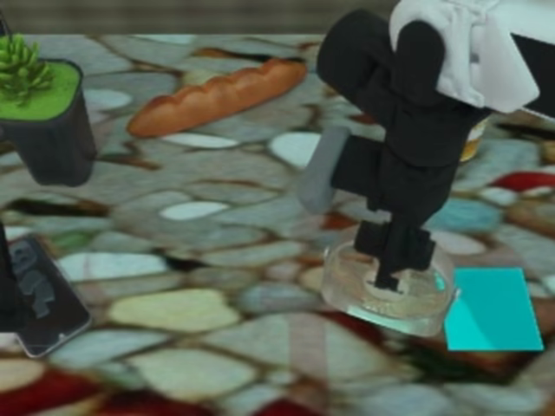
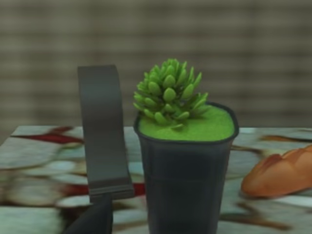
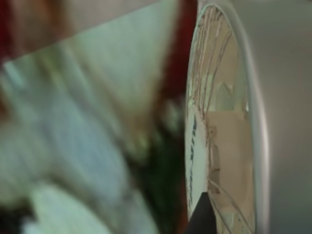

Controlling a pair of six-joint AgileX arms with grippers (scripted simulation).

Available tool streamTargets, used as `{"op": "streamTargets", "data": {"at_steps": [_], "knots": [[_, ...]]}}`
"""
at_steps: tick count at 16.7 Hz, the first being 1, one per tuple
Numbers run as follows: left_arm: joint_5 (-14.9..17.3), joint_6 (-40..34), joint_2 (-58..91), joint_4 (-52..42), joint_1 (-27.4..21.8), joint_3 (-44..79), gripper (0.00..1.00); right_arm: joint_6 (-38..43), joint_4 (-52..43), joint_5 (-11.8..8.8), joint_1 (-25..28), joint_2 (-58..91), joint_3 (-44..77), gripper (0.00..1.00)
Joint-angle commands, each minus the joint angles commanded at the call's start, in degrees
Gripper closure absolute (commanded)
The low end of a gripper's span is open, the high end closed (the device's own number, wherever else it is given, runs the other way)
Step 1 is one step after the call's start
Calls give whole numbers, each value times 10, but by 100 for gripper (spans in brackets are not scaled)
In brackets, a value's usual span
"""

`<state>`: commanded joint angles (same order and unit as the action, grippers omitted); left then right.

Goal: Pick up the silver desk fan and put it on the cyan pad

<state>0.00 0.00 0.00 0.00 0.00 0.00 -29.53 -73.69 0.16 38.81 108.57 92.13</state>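
The silver desk fan (image 1: 351, 290) is a round translucent cage at the right of the table. Its right rim overlaps the left edge of the cyan pad (image 1: 494, 309), a flat bright rectangle. My right gripper (image 1: 388, 279) reaches down from above into the middle of the fan, with its narrow fingers shut on it. In the right wrist view the fan (image 3: 229, 122) fills the side of the picture edge-on, with one dark fingertip (image 3: 202, 219) against its face. My left gripper (image 1: 7, 290) is parked at the table's left edge, open, with one finger (image 2: 95, 219) showing.
A dark pot with a green plant (image 1: 48, 121) (image 2: 185, 161) stands at the back left. A bread loaf (image 1: 217, 95) (image 2: 280, 170) lies at the back middle. A dark phone-like slab (image 1: 43, 299) (image 2: 102, 131) stands by the left arm. A grey curved piece (image 1: 319, 169) is part of the right arm.
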Motion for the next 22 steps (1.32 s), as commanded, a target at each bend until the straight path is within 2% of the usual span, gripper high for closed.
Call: {"op": "streamTargets", "data": {"at_steps": [5, 12, 15, 22], "knots": [[0, 0, 0, 0, 0, 0, 0, -1, -86, -1, 4, 1, 88, 100], [0, 0, 0, 0, 0, 0, 0, -21, -87, -1, -8, -9, 77, 100], [0, 0, 0, 0, 0, 0, 0, -89, -80, 0, -38, -39, 39, 100], [0, 0, 0, 0, 0, 0, 0, -320, -55, -1, -134, -141, -87, 100]]}}
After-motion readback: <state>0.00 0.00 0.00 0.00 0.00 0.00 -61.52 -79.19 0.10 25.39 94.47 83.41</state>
